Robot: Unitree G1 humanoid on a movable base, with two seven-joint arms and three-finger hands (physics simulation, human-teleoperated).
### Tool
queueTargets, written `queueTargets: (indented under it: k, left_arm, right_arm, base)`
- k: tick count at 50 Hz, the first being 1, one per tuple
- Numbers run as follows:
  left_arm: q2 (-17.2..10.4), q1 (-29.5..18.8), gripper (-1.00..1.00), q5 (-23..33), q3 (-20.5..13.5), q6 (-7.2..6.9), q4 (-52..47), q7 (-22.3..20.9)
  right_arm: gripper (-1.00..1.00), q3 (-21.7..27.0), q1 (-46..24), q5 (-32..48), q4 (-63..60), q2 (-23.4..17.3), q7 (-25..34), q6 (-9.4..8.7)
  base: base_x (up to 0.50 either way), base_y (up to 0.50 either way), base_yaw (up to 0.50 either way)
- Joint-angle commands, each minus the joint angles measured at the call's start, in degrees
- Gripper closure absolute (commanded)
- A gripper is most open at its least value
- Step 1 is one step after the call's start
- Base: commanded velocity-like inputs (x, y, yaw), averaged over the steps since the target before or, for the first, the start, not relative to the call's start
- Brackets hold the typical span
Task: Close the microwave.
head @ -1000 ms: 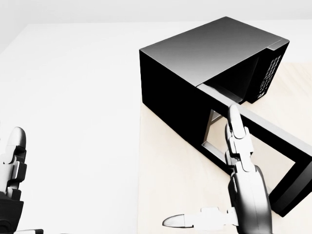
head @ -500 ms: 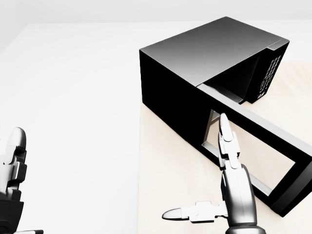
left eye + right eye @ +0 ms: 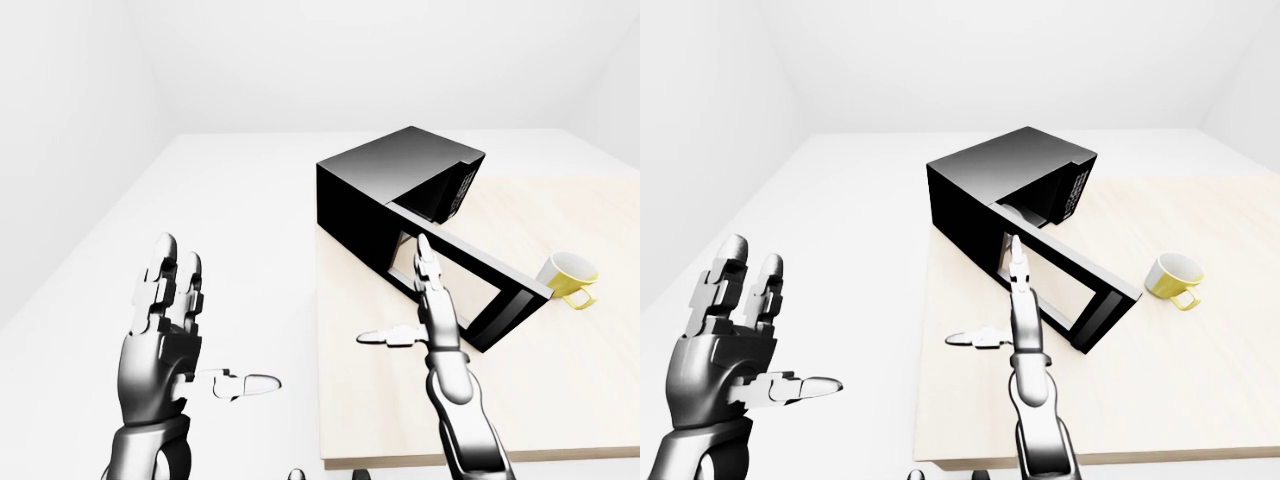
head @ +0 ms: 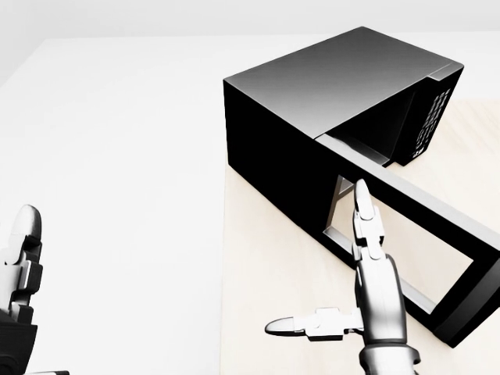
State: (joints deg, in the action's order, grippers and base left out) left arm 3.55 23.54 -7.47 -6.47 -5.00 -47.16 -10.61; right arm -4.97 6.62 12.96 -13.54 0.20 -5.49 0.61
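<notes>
A black microwave [image 4: 328,78] stands on a light wooden table [image 3: 560,400], at the upper right of the head view. Its door [image 4: 437,234] stands wide open, swung out toward the lower right, with a see-through window. My right hand [image 4: 320,262] is open, fingers [image 4: 366,226] straight and thumb spread left. It sits on the door's outer side near the hinge end; I cannot tell if it touches. My left hand [image 3: 215,320] is open and empty at the lower left, off the table.
A yellow-and-white cup [image 3: 1172,277] stands upright on the table, right of the door's free end. The table's left edge [image 4: 223,297] runs just left of the microwave. White floor and walls surround the table.
My right hand has shifted a little left and down along the door toward the hinge end. The door and microwave have not moved. The left hand sank slightly.
</notes>
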Motion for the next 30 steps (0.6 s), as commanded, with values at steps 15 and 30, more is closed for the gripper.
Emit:
queueTargets:
  k: [15, 30]
  left_arm:
    - [0.06, 0.5, -1.0, -0.09, 0.19, 0.0, -0.27, -0.3]
    - [-0.06, 1.12, -1.0, -0.21, 0.46, 0.0, -0.43, -0.43]
  right_arm:
    - [-1.0, 1.67, -5.31, -0.38, 3.98, 0.46, -0.57, -1.23]
    - [-1.0, 2.25, -7.54, -0.55, 5.83, 0.38, -1.15, -1.39]
  base:
    - [0.0, 0.0, 0.0]
    - [0.0, 0.0, 0.0]
